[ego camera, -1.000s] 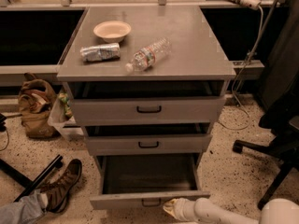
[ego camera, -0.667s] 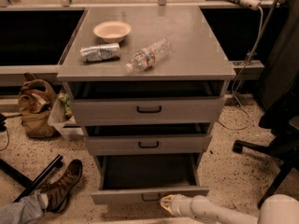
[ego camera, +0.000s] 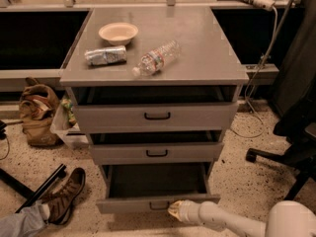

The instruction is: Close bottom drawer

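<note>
The grey metal cabinet (ego camera: 153, 70) has three drawers. The bottom drawer (ego camera: 157, 203) stands pulled out, its dark inside showing and its low front panel facing me with a small dark loop handle (ego camera: 159, 206). My gripper (ego camera: 174, 210) comes in from the lower right on a white arm and its tip rests against the front panel just right of the handle. The two drawers above are pushed in further, each slightly ajar.
On the cabinet top lie a bowl (ego camera: 118, 32), a crushed can (ego camera: 105, 55) and a plastic bottle (ego camera: 156, 57). A brown bag (ego camera: 38, 112) and a person's shoe (ego camera: 64, 200) are on the floor at left. An office chair base (ego camera: 281, 157) stands at right.
My gripper has moved forward against the drawer front. The bottom drawer has slid in a little.
</note>
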Controlling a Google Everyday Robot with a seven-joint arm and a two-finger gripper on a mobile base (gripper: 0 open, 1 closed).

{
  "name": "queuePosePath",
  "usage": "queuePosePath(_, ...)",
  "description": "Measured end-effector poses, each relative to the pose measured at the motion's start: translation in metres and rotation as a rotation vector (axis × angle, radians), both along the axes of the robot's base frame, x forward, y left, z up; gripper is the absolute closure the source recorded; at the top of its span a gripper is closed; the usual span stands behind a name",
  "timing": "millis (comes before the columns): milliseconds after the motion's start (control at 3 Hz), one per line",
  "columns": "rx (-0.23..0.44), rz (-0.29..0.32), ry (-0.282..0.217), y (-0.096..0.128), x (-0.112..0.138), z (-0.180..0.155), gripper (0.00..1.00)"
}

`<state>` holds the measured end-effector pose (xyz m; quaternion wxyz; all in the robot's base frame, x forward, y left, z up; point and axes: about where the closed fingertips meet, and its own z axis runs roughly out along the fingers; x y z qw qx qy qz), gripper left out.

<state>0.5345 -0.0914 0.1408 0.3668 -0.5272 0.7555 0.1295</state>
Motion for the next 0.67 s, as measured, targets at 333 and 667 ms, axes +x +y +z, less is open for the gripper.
queuePosePath(333, -0.027, -0.014, -0.028, 0.012, 0.045, 0.003, 1.0)
queuePosePath(667, -0.051, -0.02, -0.063, 0.03, 0.093, 0.008, 1.0)
